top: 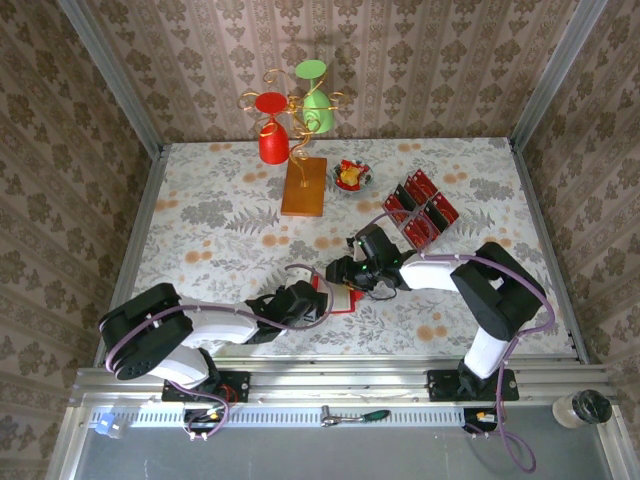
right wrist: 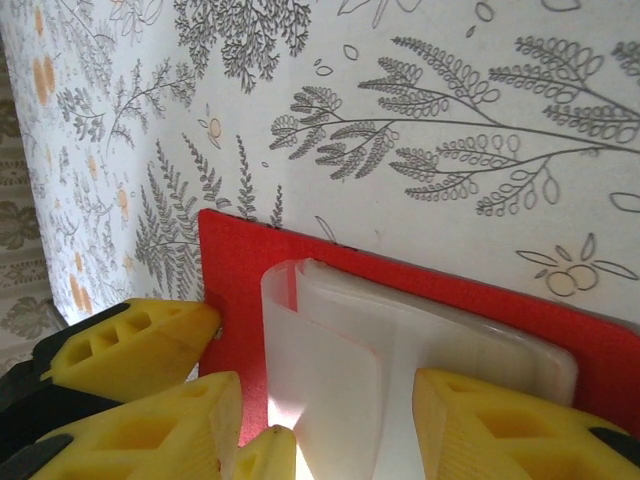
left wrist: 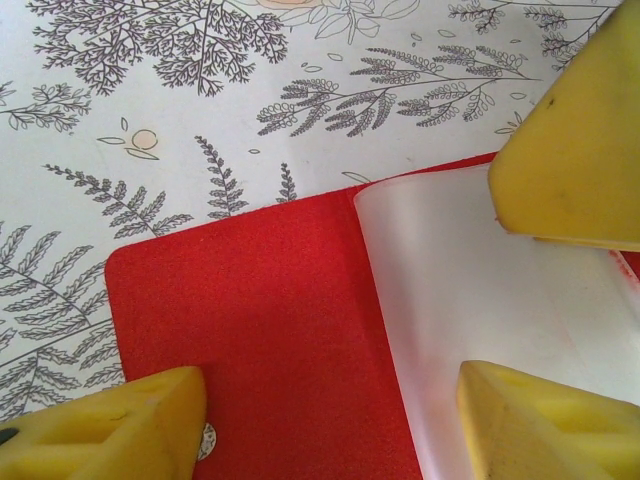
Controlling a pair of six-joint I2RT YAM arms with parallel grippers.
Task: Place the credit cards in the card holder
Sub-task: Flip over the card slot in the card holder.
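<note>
The left tool [left wrist: 332, 395] is released, its jaws spread wide over the open card holder [left wrist: 260, 300], with one fingertip above the red cover and the other above the clear plastic sleeve [left wrist: 480, 290]. The right tool [right wrist: 330, 425] is released too. Its jaws stand apart with that sleeve between them, not pinched, close beside the left tool. The credit cards [top: 421, 211] lie on the bench [top: 200, 210] beyond the right tool and to its right, well apart from both tools.
</note>
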